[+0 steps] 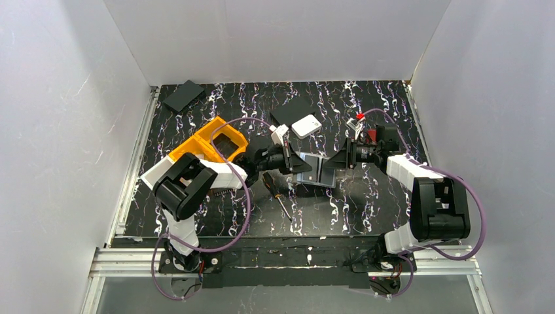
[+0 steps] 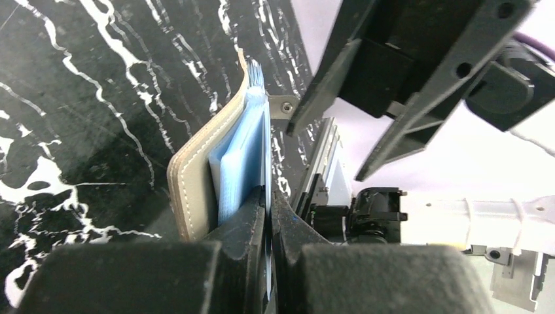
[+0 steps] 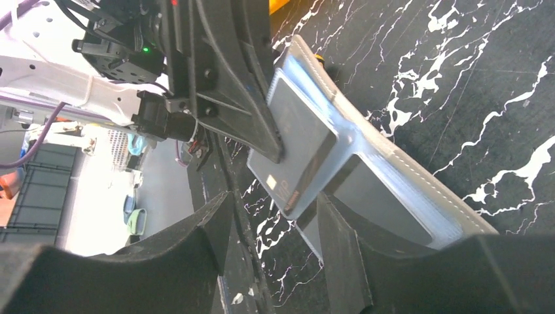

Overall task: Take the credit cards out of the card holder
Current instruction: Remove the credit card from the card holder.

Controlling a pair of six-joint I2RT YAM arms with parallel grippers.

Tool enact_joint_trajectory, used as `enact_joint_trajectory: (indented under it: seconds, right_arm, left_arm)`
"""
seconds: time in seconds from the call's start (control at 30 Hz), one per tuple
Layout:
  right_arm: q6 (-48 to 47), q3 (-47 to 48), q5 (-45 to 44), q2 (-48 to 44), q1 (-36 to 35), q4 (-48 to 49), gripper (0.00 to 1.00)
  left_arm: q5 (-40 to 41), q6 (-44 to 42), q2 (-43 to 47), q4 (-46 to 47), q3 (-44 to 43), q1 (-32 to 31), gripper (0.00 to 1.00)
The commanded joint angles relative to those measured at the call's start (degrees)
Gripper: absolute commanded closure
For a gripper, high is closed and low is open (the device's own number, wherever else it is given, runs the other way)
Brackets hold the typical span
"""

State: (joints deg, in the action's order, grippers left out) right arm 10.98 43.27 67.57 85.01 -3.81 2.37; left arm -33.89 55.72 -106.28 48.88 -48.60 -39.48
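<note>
The card holder (image 1: 325, 176) is open above the table between both grippers. In the left wrist view it is seen edge-on, with a taupe cover (image 2: 190, 190) and pale blue pockets. My left gripper (image 2: 269, 195) is shut on the thin edge of a credit card (image 2: 267, 140) that stands out of the pockets. In the right wrist view that dark grey credit card (image 3: 298, 140) sticks out of the card holder (image 3: 399, 180), with a left finger lying on it. My right gripper (image 3: 275, 219) is open, the card's corner between its fingers and one finger over the holder's inner face.
A screwdriver (image 1: 278, 196) lies just in front of the left gripper (image 1: 294, 163). An orange bin (image 1: 213, 140) stands to the left. A white square box (image 1: 305, 125) and a flat black rectangle (image 1: 292, 111) lie behind, and another black rectangle (image 1: 183, 95) lies at the far left corner.
</note>
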Motion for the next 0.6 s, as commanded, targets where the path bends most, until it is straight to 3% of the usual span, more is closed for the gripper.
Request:
enact_joint_trajectory:
  seconds: [0.0, 0.1, 0.13, 0.27, 0.57]
  right_arm:
    - [4.4, -1.2, 3.6, -2.2, 0.6, 6.3, 0.42]
    - [6.9, -2.0, 4.7, -2.6, 0.6, 9.1, 0.43]
    - [8.8, -2.4, 5.2, -2.9, 0.6, 10.7, 0.51]
    - [9.4, -2.4, 5.7, -3.7, 0.6, 11.3, 0.60]
    - [10.3, -2.1, 5.1, -2.7, 0.6, 11.6, 0.65]
  left_arm:
    - [0.1, 0.5, 5.5, 5.4, 0.8, -0.2, 1.00]
    - [0.9, 1.1, 6.4, 6.2, 0.8, -0.8, 1.00]
    - [1.5, 1.3, 6.7, 6.3, 0.2, -1.1, 1.00]
    - [2.2, 1.1, 6.6, 6.3, 0.0, -1.4, 1.00]
    - [3.1, 1.6, 7.0, 7.3, 0.0, -1.8, 1.00]
